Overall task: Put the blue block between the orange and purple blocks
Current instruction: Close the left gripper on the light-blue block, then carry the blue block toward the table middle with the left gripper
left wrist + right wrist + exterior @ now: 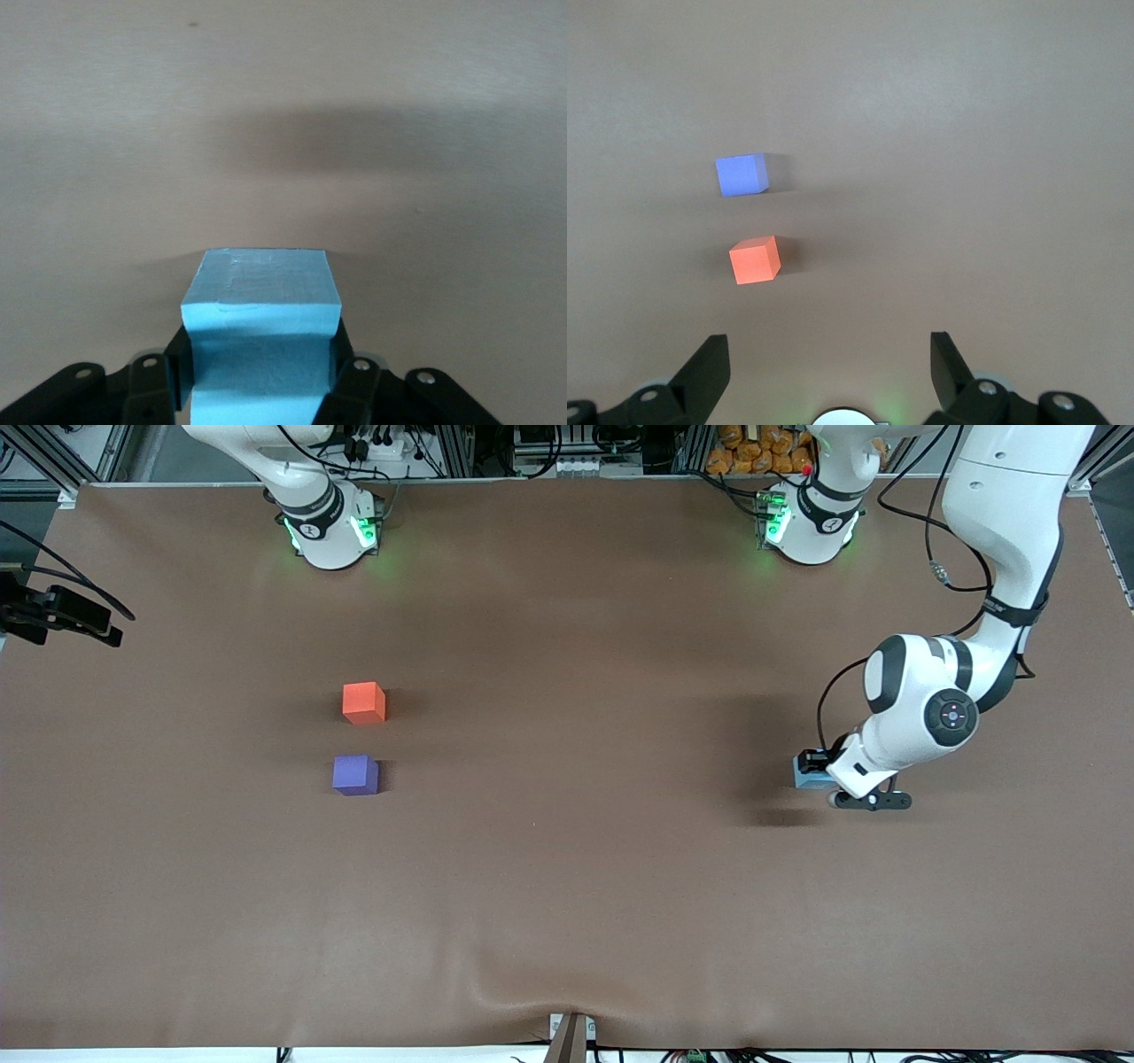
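Front view, going across: orange block (364, 702) and purple block (355, 774) sit apart on the brown bench (567, 886) toward the right arm's end, purple nearer the camera. Blue block (811, 778) is at the left arm's end, just above the bench surface — left end effector (257, 376) is closed on it, fingers (164, 376) pressing both sides. Right end effector (830, 363) waits high over the orange block, jaws wide, holding nothing. Count — three cubes, one per colour; two arms.

blue block (261, 301) clamped between left gripper (260, 382) fingers (164, 376), above brown table (283, 115)
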`<state>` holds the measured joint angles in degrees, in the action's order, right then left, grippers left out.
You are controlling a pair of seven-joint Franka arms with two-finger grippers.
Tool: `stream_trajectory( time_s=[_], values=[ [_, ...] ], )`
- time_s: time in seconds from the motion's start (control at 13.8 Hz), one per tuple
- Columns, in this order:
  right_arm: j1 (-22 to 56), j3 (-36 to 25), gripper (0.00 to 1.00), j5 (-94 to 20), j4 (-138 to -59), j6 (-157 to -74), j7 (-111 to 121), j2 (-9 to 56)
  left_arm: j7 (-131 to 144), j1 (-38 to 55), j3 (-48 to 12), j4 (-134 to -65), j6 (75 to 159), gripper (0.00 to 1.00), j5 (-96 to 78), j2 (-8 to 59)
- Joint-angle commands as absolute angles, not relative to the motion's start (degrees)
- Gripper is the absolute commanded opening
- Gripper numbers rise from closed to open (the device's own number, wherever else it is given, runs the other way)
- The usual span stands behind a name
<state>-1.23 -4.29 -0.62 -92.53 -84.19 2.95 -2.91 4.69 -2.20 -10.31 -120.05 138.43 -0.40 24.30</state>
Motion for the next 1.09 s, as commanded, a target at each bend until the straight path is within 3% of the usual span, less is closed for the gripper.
stream_trajectory(
  time_s=[0.0,0.29,0.51,0.8,1.01],
  values=[
    [0.88,-3.96,1.00,0.88,-91.93,-84.11,2.20,-3.34,4.75,-0.27,-13.26,-118.92,137.64,0.00,-0.09,23.03],
    [0.35,-4.04,1.00,0.88,-91.93,-84.02,2.20,-3.25,6.41,9.11,-15.73,-109.54,129.75,0.00,-0.35,23.29],
    [0.53,-4.04,1.00,0.88,-91.93,-83.76,2.11,-3.25,17.28,18.16,-15.82,-102.59,128.85,0.00,-0.79,26.53],
    [0.35,-4.04,1.00,0.79,-92.20,-83.50,2.11,-3.08,31.51,30.46,-15.12,-91.18,128.76,0.00,-0.27,36.09],
    [2.54,-3.96,1.00,-0.08,-92.28,-83.67,1.93,-1.94,41.99,40.57,-10.74,-83.25,128.76,0.00,-0.09,42.70]
  ],
)
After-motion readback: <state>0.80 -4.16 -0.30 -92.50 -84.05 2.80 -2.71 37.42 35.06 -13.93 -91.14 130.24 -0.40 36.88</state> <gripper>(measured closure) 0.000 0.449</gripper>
